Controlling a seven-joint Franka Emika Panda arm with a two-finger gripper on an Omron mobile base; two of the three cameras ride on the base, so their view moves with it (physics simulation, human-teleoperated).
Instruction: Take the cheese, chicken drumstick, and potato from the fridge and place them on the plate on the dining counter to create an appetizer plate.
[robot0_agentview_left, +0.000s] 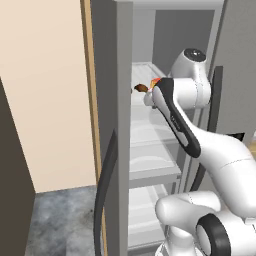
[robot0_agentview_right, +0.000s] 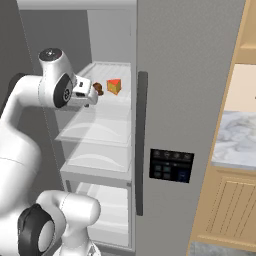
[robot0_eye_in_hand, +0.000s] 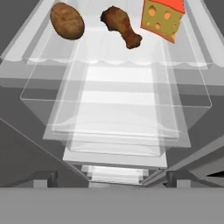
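Grey steel frames the open fridge (robot0_agentview_right: 190, 100), its white shelves bare but for the top one; there the potato (robot0_eye_in_hand: 67, 20), the chicken drumstick (robot0_eye_in_hand: 120, 26) and the cheese (robot0_eye_in_hand: 162, 18) lie in a row, each apart from the next — the drumstick between the other two. In the right base view the gripper (robot0_agentview_right: 95, 95) sits at that shelf's front edge, just short of the drumstick; its fingers stand spread wide, holding nothing — the two dark tips far apart in the hand view.
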